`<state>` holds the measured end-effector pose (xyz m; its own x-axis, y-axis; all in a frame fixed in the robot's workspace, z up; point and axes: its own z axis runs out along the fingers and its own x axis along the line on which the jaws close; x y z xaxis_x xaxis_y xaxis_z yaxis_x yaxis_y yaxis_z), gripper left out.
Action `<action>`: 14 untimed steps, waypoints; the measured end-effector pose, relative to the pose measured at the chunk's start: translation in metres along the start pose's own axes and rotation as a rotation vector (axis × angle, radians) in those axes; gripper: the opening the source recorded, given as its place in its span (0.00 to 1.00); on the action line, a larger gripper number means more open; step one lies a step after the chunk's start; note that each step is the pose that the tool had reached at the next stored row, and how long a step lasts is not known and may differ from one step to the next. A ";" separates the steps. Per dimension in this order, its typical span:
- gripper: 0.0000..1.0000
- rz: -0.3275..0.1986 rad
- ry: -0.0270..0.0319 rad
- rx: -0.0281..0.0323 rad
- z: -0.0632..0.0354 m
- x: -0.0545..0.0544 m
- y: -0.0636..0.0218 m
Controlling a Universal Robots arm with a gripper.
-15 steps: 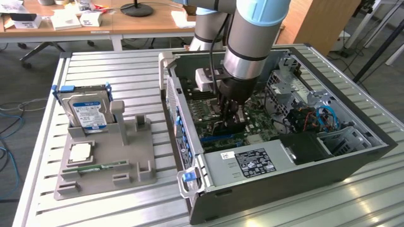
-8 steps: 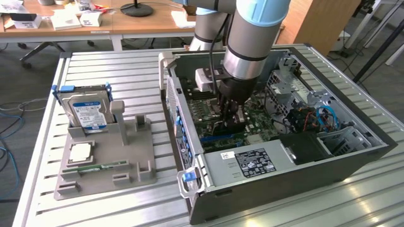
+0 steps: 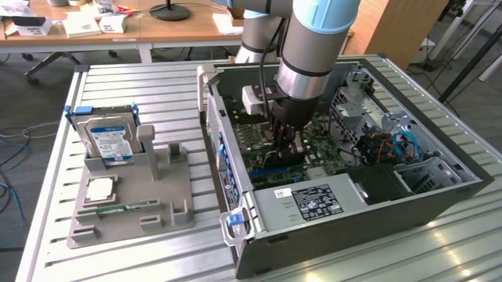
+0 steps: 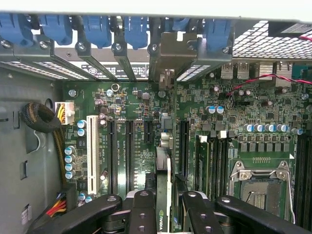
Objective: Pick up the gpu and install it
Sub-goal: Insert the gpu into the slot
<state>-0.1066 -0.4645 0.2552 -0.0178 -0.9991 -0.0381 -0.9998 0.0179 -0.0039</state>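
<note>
In the wrist view the claw (image 4: 163,214) pinches the gpu (image 4: 165,195) edge-on between its dark fingers (image 4: 141,214), the card's thin edge running straight away from the camera toward the rear bracket openings, where its silver bracket (image 4: 168,78) stands among the blue slot clips (image 4: 131,29). The card hangs directly below the claw, its long axis in line with the black expansion slots (image 4: 129,146) on the motherboard (image 4: 219,112); it appears to sit over or partly in one slot, though whether it is fully seated cannot be told. Beyond it lie the RAM slots and the empty CPU socket (image 4: 261,183). In the exterior view the arm reaches down into the open computer case (image 3: 439,194) on the counter (image 3: 141,82), the claw (image 3: 286,144) low over the board.
</note>
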 end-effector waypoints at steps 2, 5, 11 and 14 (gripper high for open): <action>0.26 0.000 0.0000 0.0000 0.0002 0.000 0.0000; 0.26 0.000 0.0000 0.0000 0.0003 0.000 0.0000; 0.26 0.000 0.0000 0.0000 0.0006 0.000 0.0000; 0.26 0.000 0.0000 0.0000 0.0008 0.000 0.0000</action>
<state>-0.1066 -0.4644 0.2544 -0.0178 -0.9991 -0.0381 -0.9998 0.0180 -0.0040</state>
